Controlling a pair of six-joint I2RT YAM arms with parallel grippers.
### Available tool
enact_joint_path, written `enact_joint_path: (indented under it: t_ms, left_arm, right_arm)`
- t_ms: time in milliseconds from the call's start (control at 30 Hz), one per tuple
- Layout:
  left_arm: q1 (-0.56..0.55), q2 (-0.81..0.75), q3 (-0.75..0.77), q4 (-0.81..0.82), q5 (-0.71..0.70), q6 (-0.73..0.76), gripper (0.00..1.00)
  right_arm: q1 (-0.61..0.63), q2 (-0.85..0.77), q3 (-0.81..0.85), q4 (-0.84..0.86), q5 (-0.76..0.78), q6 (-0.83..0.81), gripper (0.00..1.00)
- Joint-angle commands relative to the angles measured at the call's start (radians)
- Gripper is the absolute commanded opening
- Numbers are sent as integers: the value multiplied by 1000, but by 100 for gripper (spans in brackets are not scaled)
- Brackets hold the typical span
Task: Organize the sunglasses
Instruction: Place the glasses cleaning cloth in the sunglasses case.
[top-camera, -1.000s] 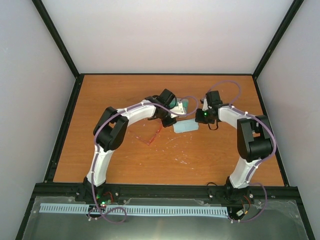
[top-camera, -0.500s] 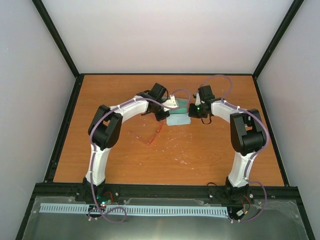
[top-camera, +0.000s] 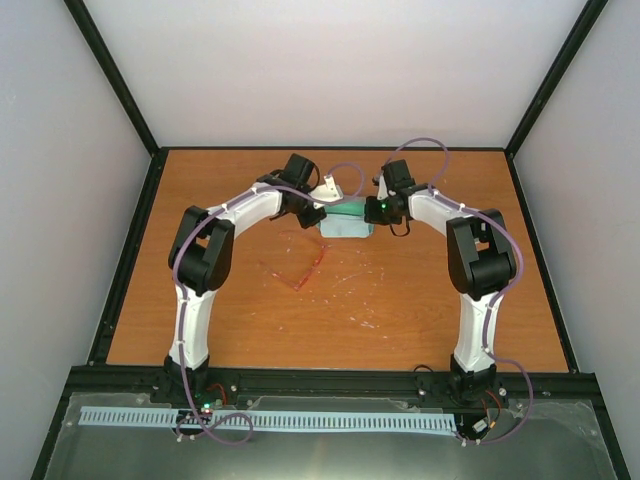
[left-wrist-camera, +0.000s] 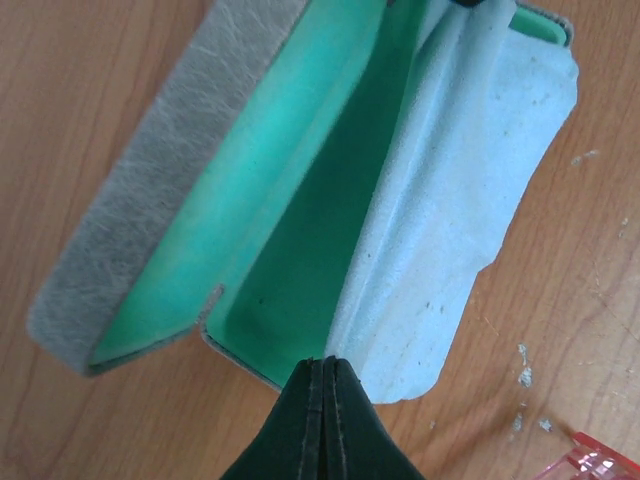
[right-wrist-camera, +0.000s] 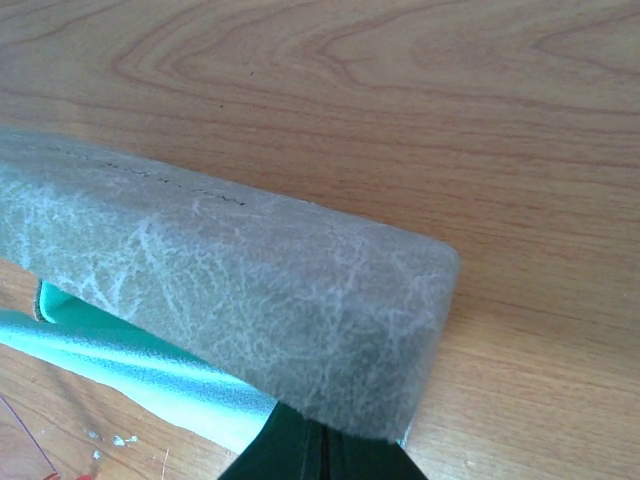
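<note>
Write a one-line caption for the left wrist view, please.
Left gripper pinches the blue cloth lying across the open, green-lined grey case.

Lying on the wooden table (top-camera: 440, 310), toward its far middle: grey case (top-camera: 350, 210), gaping open, blue cloth (top-camera: 348, 229) spilling onto the wood. Resting nearby, nearer the front: red sunglasses (top-camera: 300, 272).

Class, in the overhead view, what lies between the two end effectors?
The open grey case with green lining, and a light blue cloth draped from it; the top external view shows this.
</note>
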Motion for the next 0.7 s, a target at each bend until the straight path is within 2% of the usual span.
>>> enact_joint_path:
  t_ms: [0, 667]
  left_arm:
    - [18, -1, 56, 10, 19, 23, 0]
    - [23, 57, 94, 8, 30, 26, 0]
  right_arm:
    - [-1, 16, 36, -35, 50, 8, 3]
    - [0, 25, 44, 9, 87, 14, 3]
